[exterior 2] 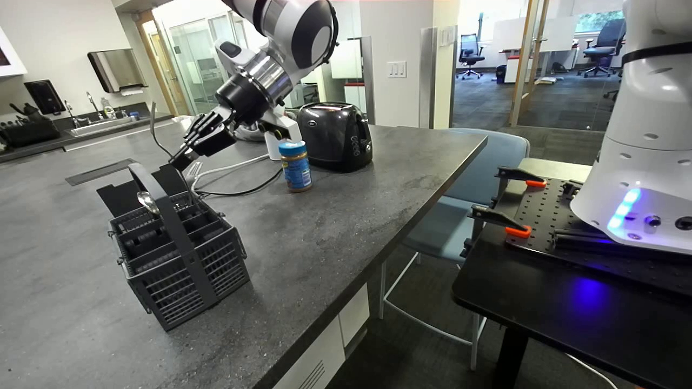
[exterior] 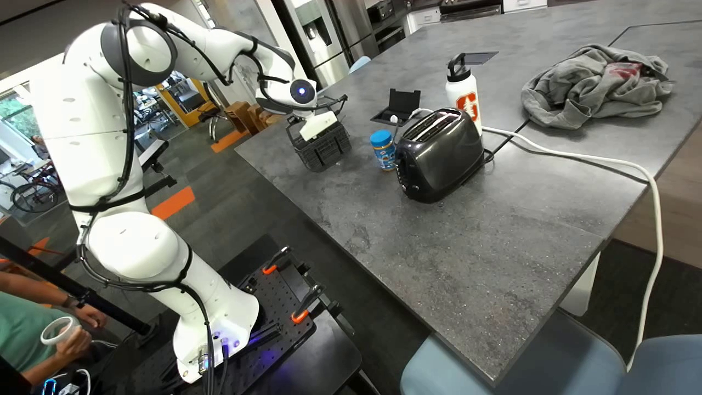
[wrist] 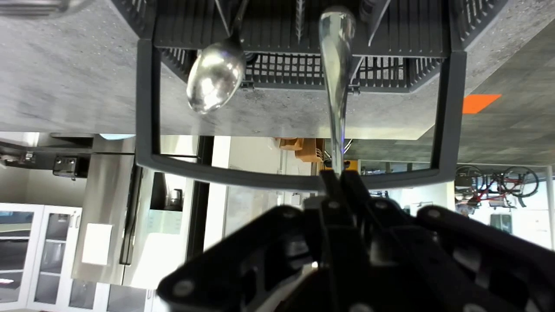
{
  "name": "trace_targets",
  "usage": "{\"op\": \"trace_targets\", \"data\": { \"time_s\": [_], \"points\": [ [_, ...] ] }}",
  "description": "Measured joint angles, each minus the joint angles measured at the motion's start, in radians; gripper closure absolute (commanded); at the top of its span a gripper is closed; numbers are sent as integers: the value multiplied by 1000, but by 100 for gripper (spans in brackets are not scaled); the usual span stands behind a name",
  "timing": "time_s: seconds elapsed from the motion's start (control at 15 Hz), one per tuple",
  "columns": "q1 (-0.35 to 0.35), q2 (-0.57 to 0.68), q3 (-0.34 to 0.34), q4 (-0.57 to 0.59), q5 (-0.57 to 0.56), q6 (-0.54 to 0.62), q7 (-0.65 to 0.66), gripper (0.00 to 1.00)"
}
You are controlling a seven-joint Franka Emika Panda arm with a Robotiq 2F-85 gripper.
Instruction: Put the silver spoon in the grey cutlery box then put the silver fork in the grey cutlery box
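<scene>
Gripper [wrist: 339, 174] drawn nearly together, I seem to have a slim metal utensil [wrist: 334, 73] pinched at the tips, its broad rounded end turned toward the inside of the grey box [exterior 2: 167, 294]. Its other end is hidden from me, so whether fork or second spoon I cannot tell. To seat it well, I would slide it down along its own length, keep that end clear of the nearby divider [wrist: 378, 19], and part the tips only a little: the carry handle [wrist: 260, 178] arches close to them, and a bump could tip the box. Beside the utensil a spoon [wrist: 215, 78] leans in the box, bowl up, so that half looks done. A fork [wrist: 39, 8] shows only its blurred head; standing in the box or lying beyond it, I cannot say. Farther out, a blue-lidded jar [exterior 2: 295, 168] stands near the toaster [exterior 2: 331, 136].
</scene>
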Motion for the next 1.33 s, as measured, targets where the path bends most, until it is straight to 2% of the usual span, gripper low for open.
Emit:
{"op": "trace_targets", "data": {
  "time_s": [0.2,0.27,0.33,0.93,1.33],
  "points": [
    [0,17,-1,5,0,1,0,98],
    [0,24,-2,7,0,2,0,87],
    [0,30,-2,10,0,4,0,67],
    [0,27,1,25,29,4,-10,2],
    [0,-72,1,-5,131,6,-88,0]
  ]
}}
